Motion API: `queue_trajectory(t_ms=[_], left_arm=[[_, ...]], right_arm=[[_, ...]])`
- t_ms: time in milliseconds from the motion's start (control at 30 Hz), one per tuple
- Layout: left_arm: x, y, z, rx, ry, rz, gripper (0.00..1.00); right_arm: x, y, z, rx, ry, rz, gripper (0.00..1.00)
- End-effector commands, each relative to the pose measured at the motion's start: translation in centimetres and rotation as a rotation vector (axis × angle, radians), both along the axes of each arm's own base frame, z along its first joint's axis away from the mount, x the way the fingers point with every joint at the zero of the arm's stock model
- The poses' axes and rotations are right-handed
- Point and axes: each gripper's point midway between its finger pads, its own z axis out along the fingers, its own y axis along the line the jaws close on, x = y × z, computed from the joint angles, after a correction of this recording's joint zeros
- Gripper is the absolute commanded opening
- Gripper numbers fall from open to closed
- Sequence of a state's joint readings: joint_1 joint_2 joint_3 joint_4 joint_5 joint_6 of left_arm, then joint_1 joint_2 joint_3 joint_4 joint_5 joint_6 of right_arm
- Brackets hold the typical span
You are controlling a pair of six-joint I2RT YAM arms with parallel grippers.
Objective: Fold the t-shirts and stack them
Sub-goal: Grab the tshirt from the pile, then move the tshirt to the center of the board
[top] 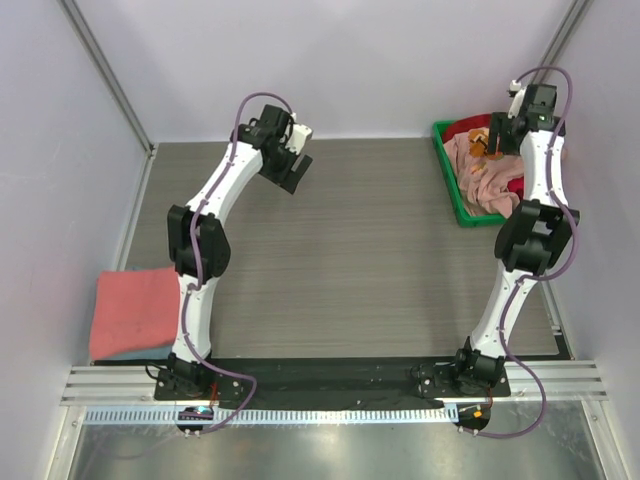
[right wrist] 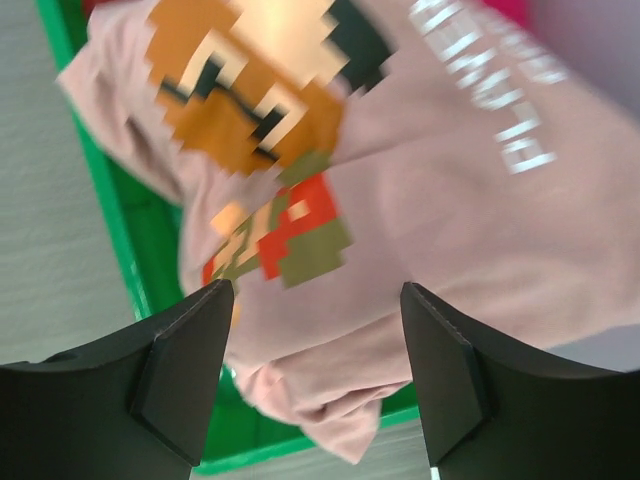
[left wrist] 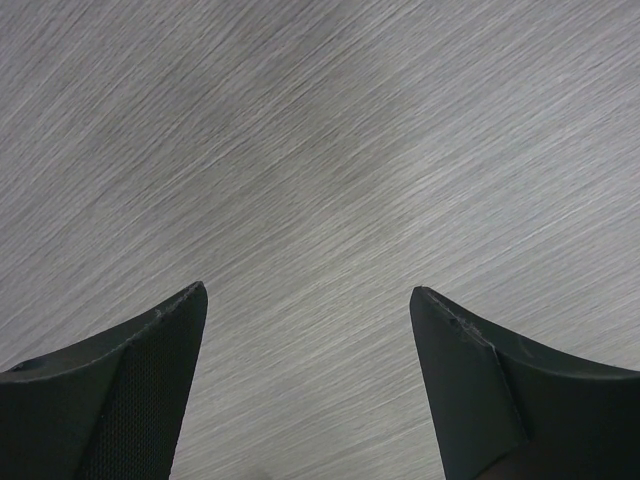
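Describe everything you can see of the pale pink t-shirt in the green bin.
The pale pink t-shirt is soft, crumpled and unfolded, printed with a blocky orange, red and olive pixel graphic and white lettering. It lies heaped in the green bin at the table's far right, a fold draping over the rim, red cloth beside it. The open right pincer hovers over it, not gripping.

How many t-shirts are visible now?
4: a folded coral one at the far left with a light blue one under it, a pale pink one in the green bin, a red one under it. More may be hidden.
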State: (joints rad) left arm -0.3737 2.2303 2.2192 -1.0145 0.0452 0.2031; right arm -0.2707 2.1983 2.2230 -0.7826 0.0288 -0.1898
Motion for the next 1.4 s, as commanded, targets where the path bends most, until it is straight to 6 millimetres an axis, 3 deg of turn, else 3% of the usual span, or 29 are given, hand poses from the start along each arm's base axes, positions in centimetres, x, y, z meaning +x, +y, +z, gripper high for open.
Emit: queue_trajectory(t_ms=[0, 200, 300, 400, 433, 467, 600, 633, 667, 700, 733, 800, 833, 933, 967, 1033, 1067, 1100, 1167, 1200, 1267, 1300, 1367], left_arm=[[0.2, 0.1, 0.1, 0.019, -0.011, -0.019, 0.83], [0.1, 0.5, -0.4, 0.013, 0.006, -0.006, 0.83], [0.2, 0.8, -0.3, 0.020, 0.001, 0.002, 0.83], [0.1, 0.8, -0.4, 0.027, 0.003, 0.002, 0.83], [0.1, 1.0, -0.3, 0.031, 0.001, 0.007, 0.83], [0.1, 1.0, -0.3, 0.033, -0.001, 0.006, 0.83], [0.0, 1.4, 0.3, 0.045, -0.012, 0.006, 0.83], [0.0, 1.3, 1.0, 0.044, -0.029, -0.007, 0.83], [0.3, 1.9, 1.4, 0.070, -0.052, 0.008, 0.83], [0.6, 2.4, 1.9, 0.075, -0.069, 0.020, 0.83], [0.9, 2.8, 2.8, 0.076, -0.095, 0.033, 0.84], [2.0, 3.8, 4.5, 0.070, -0.155, 0.068, 0.84], [2.6, 4.6, 5.7, 0.058, -0.190, 0.093, 0.85], [3.7, 6.4, 8.3, 0.038, -0.272, 0.141, 0.87], [3.3, 6.9, 9.2, 0.032, -0.289, 0.146, 0.87], [3.0, 7.6, 10.3, 0.023, -0.325, 0.156, 0.87], [2.4, 8.4, 12.0, 0.012, -0.360, 0.170, 0.87], [1.6, 8.8, 11.2, 0.018, -0.340, 0.174, 0.87], [0.7, 9.7, 12.0, 0.005, -0.365, 0.192, 0.88], [-0.9, 10.3, 12.4, 0.002, -0.372, 0.199, 0.88], [-1.8, 11.3, 13.4, 0.000, -0.423, 0.224, 0.89], [-3.3, 12.2, 13.5, 0.018, -0.439, 0.247, 0.90], [-4.4, 12.8, 14.3, 0.014, -0.477, 0.267, 0.91]], right_arm=[[-0.9, 3.2, -2.0, 0.092, 0.088, 0.121, 0.75], [0.8, 2.2, -3.4, 0.023, 0.099, 0.104, 0.75], [1.7, 2.1, -3.7, 0.006, 0.091, 0.101, 0.68], [1.6, 1.2, -3.3, -0.042, 0.096, 0.069, 0.35], [1.6, 1.3, -3.0, -0.050, 0.092, 0.074, 0.19], [1.5, 1.0, -2.5, -0.063, 0.088, 0.063, 0.12], [1.4, 0.7, 1.5, -0.103, 0.011, 0.041, 0.07], [1.3, 1.0, 4.4, -0.131, -0.051, 0.040, 0.04], [1.2, 1.1, 6.0, -0.159, -0.077, 0.047, 0.01], [0.8, 1.0, 8.1, -0.191, -0.112, 0.037, 0.01], [0.3, 1.3, 11.6, -0.221, -0.188, 0.038, 0.01], [-0.6, 2.4, 15.8, -0.279, -0.268, 0.057, 0.01], [-1.8, 3.0, 19.7, -0.312, -0.354, 0.062, 0.01], [-3.5, 5.6, 24.5, -0.400, -0.458, 0.126, 0.01], [-4.9, 7.9, 27.3, -0.421, -0.523, 0.166, 0.01], [-6.0, 10.1, 29.5, -0.492, -0.577, 0.235, 0.01], [-7.7, 11.0, 31.6, -0.520, -0.627, 0.258, 0.01], [-8.0, 14.6, 32.5, -0.523, -0.669, 0.338, 0.01], [-9.0, 17.4, 33.1, -0.562, -0.691, 0.429, 0.01], [-10.0, 19.8, 34.3, -0.550, -0.740, 0.482, 0.01], [-11.0, 22.4, 35.4, -0.541, -0.786, 0.550, 0.01], [-11.6, 24.3, 36.6, -0.531, -0.827, 0.588, 0.01], [-12.3, 26.2, 37.9, -0.517, -0.874, 0.620, 0.01]])
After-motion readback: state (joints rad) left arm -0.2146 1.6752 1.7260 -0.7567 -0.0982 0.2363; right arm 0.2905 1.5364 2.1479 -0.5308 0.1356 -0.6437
